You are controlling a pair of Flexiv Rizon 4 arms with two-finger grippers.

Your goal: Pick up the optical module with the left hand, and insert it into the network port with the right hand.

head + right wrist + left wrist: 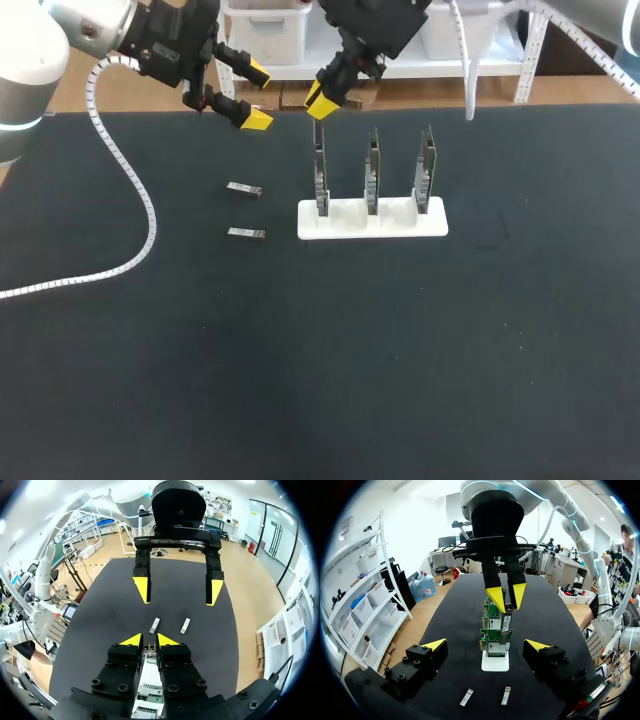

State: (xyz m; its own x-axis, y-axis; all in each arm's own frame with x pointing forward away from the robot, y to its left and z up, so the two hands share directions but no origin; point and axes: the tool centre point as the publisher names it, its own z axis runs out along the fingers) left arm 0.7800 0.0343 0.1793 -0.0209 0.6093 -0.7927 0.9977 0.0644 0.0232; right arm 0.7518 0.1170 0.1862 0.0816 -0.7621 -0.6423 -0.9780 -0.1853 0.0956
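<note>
Left tool: fingers wide apart, empty – hangs above bench, far side.
Right tool: fingers nearly together, something betw. them – just over leftmost card.
Optical modules: far module & near module flat on bench, beside stand.
Stand: white, 3 cards upright.

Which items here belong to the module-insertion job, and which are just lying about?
Job: far optical module, near optical module, white stand, port boards, left end effector (open), right end effector.
Lying about: white ribbed cable trailing over the table.
</note>
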